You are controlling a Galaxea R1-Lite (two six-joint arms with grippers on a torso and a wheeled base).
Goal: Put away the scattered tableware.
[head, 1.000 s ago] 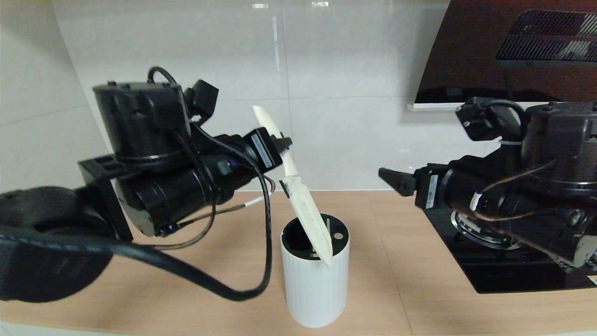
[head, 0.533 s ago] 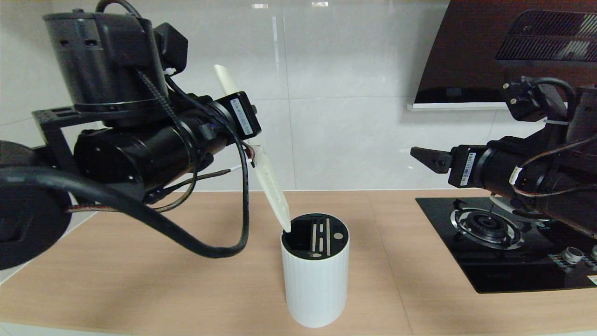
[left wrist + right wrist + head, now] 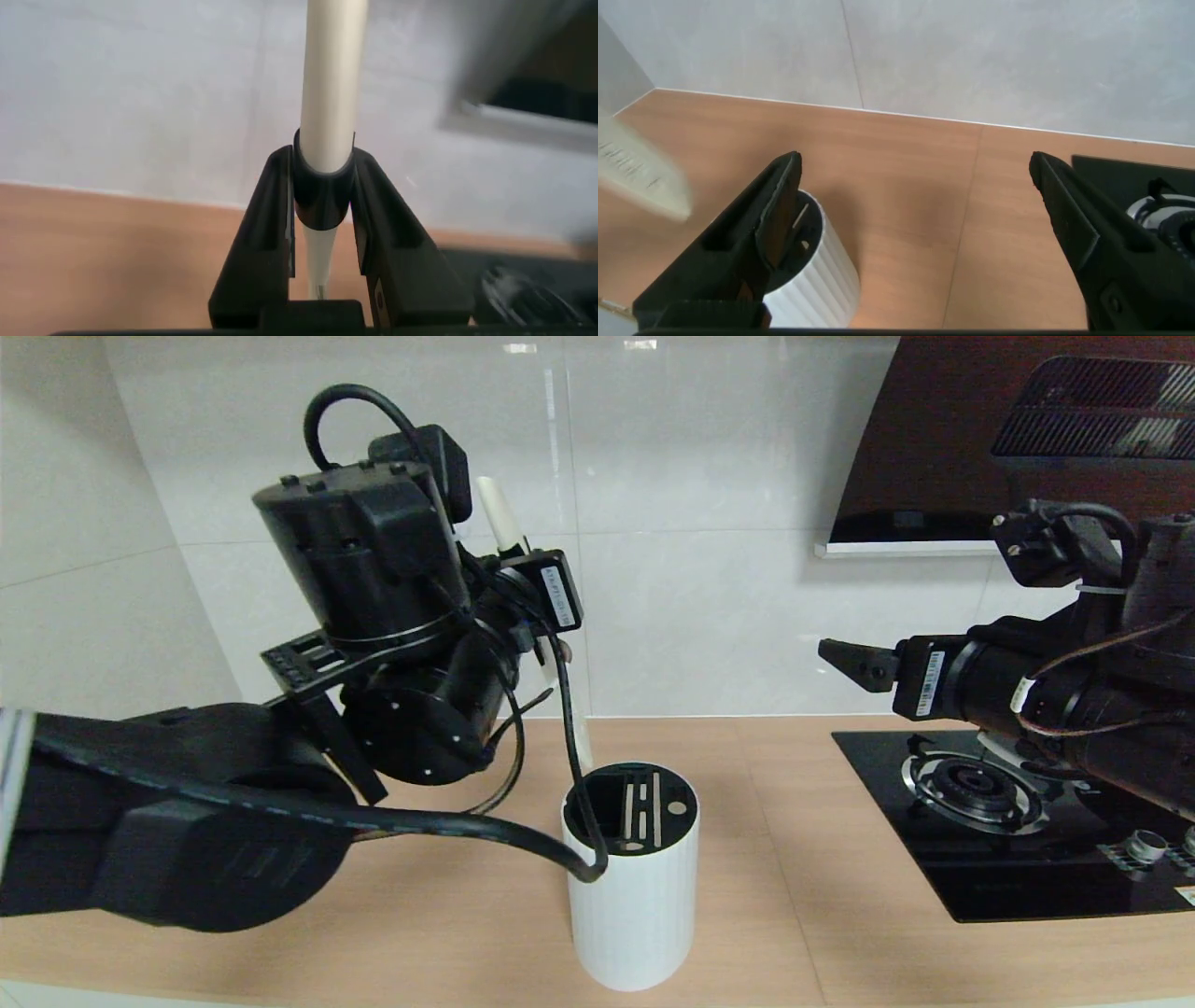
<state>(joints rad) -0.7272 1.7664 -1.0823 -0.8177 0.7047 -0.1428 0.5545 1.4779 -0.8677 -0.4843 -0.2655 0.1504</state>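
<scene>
A white ribbed cylindrical holder (image 3: 635,905) with a black slotted top stands on the wooden counter (image 3: 280,952). My left gripper (image 3: 544,639) is shut on a cream knife (image 3: 500,518) by its handle and holds it nearly upright, blade down. The blade (image 3: 582,733) has not reached the holder's large opening; a cable hides the tip. In the left wrist view the fingers (image 3: 271,233) clamp the handle (image 3: 334,75). My right gripper (image 3: 915,215) hangs open and empty to the right of the holder (image 3: 817,275), above the counter, and its tip (image 3: 837,655) points toward the knife.
A black gas stove (image 3: 990,821) is set into the counter at the right, under my right arm. A dark range hood (image 3: 1027,439) hangs on the tiled wall above it. Bare counter lies left and right of the holder.
My left arm has turned and come in toward the holder, bringing the knife from a slant to nearly upright short of the opening. The right arm drew back to the right, then held.
</scene>
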